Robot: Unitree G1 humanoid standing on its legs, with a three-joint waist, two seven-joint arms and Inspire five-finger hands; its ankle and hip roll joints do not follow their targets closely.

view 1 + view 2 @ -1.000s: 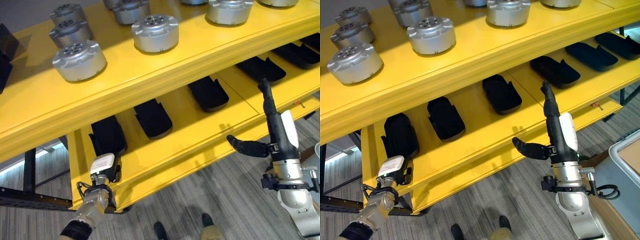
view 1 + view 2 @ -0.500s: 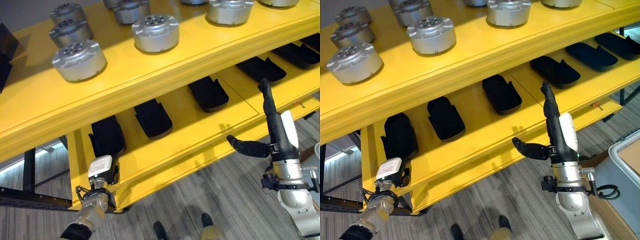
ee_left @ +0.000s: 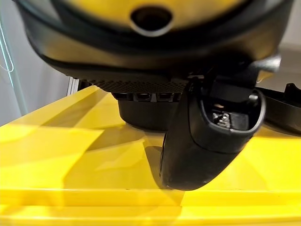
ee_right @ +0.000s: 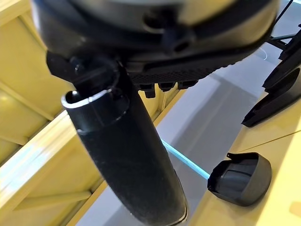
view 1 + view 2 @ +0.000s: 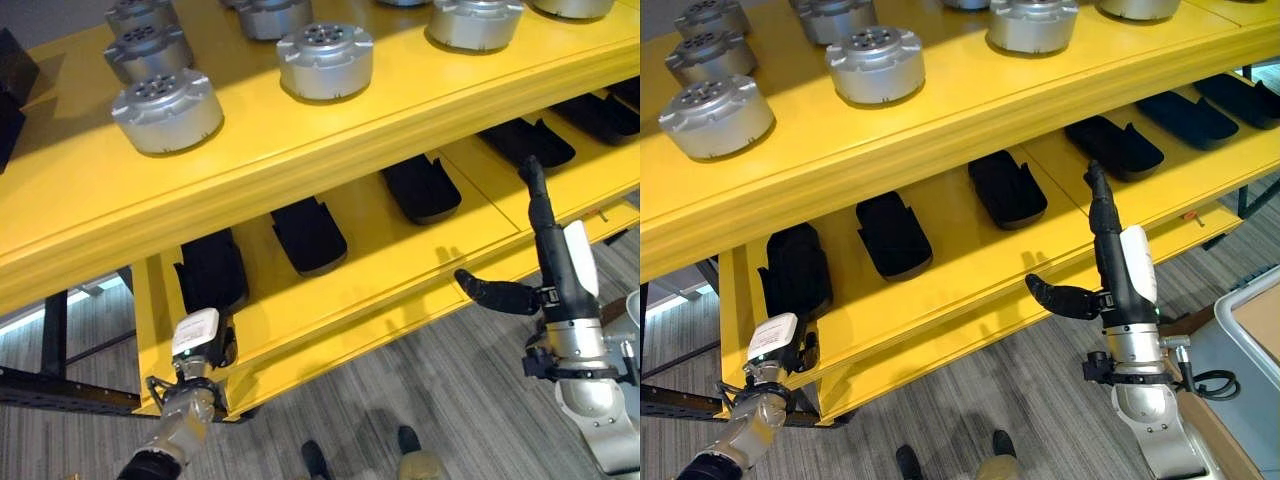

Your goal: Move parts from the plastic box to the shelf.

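Observation:
Several black parts lie in a row on the yellow shelf's lower level [image 5: 370,265]. My left hand [image 5: 197,335] hovers at that level's front left corner, just in front of the leftmost black part [image 5: 210,270], and holds nothing. In the left wrist view its thumb [image 3: 207,136] hangs over the yellow board with that black part [image 3: 141,113] right behind it. My right hand [image 5: 558,285] is open in front of the lower level's edge, fingers straight up and thumb out to the side, empty. The right wrist view shows its thumb [image 4: 127,155] and a black part [image 4: 240,179].
Several round silver parts [image 5: 168,110] stand on the shelf's upper level [image 5: 300,150]. A grey box's rim [image 5: 1243,298] shows at the right edge, beside my right arm. Striped grey floor lies below the shelf.
My left hand has stayed by the leftmost black part. The view has shifted slightly. My right hand has not moved.

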